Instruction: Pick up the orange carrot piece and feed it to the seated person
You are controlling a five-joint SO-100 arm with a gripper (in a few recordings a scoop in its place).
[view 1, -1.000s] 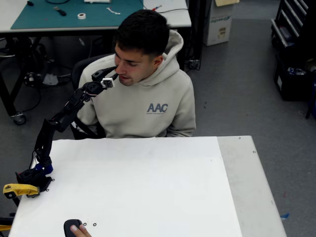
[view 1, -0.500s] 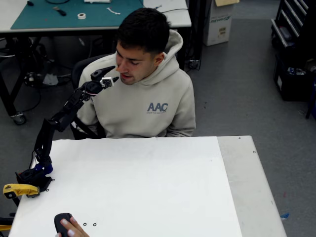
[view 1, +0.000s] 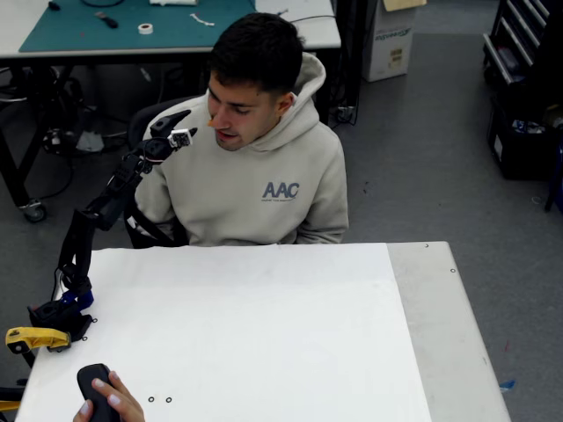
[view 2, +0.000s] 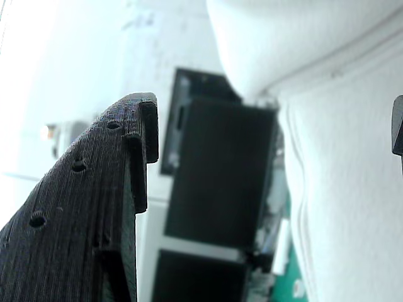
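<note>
While the seated person (view 1: 255,149) leaned in, the hand (view 1: 182,126) gaped open, holding nothing.
A tiny orange patch showed at the tip of his nose, just beside the hand's black fingers (view 2: 82,214).

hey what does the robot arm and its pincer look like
A slim black arm of printed links, with a white block near the wrist and a blue part at its base, fixed by a yellow clamp. The pincer is black, its fingers layered plastic dotted with small holes.
</note>
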